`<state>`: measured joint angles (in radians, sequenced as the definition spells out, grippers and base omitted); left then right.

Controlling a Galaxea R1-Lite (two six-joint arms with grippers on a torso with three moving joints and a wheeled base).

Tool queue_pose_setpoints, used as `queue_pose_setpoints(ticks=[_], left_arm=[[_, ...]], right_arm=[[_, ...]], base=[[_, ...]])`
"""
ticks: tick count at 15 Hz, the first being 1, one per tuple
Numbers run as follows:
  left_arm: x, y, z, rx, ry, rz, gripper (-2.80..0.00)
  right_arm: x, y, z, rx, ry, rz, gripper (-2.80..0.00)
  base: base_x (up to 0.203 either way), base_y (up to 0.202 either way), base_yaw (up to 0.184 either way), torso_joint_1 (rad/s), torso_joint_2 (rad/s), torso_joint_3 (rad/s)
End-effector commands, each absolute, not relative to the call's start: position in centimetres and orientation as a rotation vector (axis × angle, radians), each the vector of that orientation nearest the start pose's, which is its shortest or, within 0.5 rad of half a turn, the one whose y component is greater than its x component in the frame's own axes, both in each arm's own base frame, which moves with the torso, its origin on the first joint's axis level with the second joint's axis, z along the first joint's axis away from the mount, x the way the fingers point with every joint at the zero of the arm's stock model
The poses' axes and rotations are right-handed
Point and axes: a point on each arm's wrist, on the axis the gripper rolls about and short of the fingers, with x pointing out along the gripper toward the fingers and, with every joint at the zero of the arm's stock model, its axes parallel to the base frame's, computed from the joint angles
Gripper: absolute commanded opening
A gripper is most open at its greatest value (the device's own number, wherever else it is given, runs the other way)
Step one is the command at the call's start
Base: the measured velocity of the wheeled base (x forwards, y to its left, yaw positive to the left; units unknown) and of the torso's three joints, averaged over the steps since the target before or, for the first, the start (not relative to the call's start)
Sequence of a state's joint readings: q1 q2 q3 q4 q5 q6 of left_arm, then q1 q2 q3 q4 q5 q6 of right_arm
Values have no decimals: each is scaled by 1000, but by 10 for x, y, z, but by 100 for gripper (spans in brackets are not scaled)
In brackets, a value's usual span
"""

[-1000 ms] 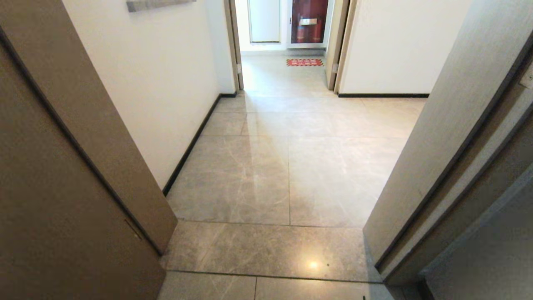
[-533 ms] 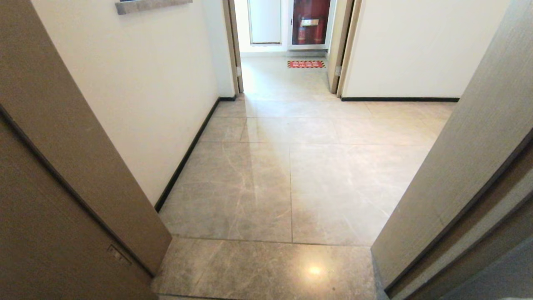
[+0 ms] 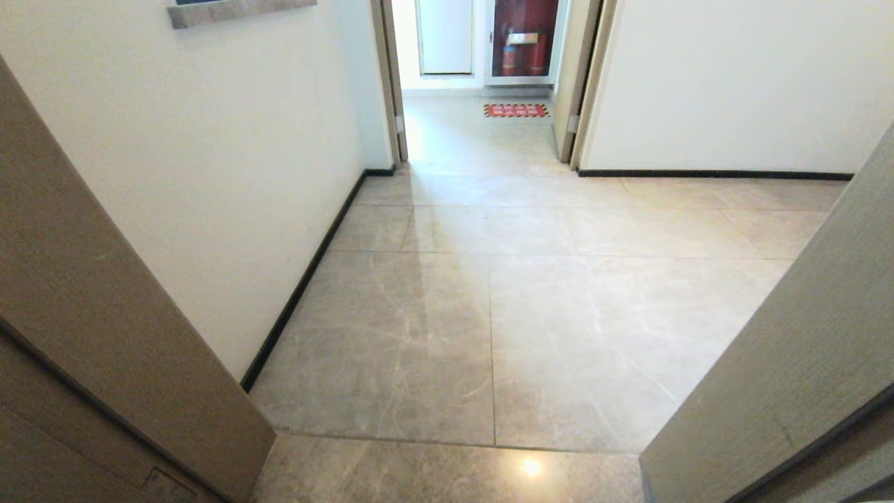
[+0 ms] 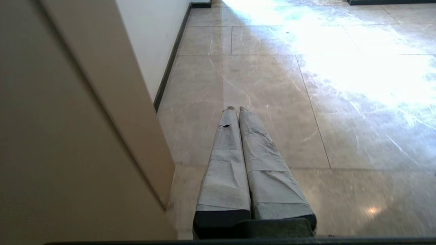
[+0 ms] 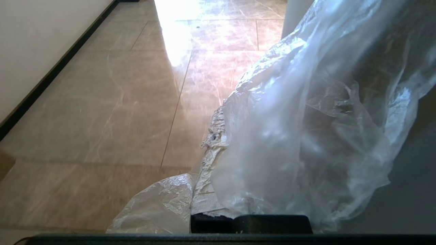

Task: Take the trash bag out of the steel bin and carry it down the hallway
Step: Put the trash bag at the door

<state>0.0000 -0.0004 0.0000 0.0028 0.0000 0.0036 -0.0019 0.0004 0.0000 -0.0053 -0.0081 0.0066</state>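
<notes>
Here the trash bag (image 5: pixel 306 129) billows upward from the right hand (image 5: pixel 213 143).

Hallway (image 3: pixel 531 314) open (door frames (image 3: pixel 782 391) flank).

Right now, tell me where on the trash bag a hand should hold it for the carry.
Grip the bunched, crinkled top of the trash bag, where the film gathers into a narrow neck, coming from above so the loose body hangs below. The right hand is shut on that gather.
</notes>
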Motion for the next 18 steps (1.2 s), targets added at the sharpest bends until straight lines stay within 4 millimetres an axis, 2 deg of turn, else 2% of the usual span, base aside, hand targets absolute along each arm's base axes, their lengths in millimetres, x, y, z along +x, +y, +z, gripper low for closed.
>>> queue_pose_setpoints(ticks=[1, 18], left_arm=[[-23, 0, 75, 2, 2, 0, -280], [-23, 0, 75, 3, 3, 0, -280]], right_arm=[[-23, 0, 76, 6, -3, -9, -280], [-23, 0, 76, 9, -3, -9, -280]], base=[[192, 0, 2, 7, -2, 2], [190, 0, 0, 2, 2, 2]])
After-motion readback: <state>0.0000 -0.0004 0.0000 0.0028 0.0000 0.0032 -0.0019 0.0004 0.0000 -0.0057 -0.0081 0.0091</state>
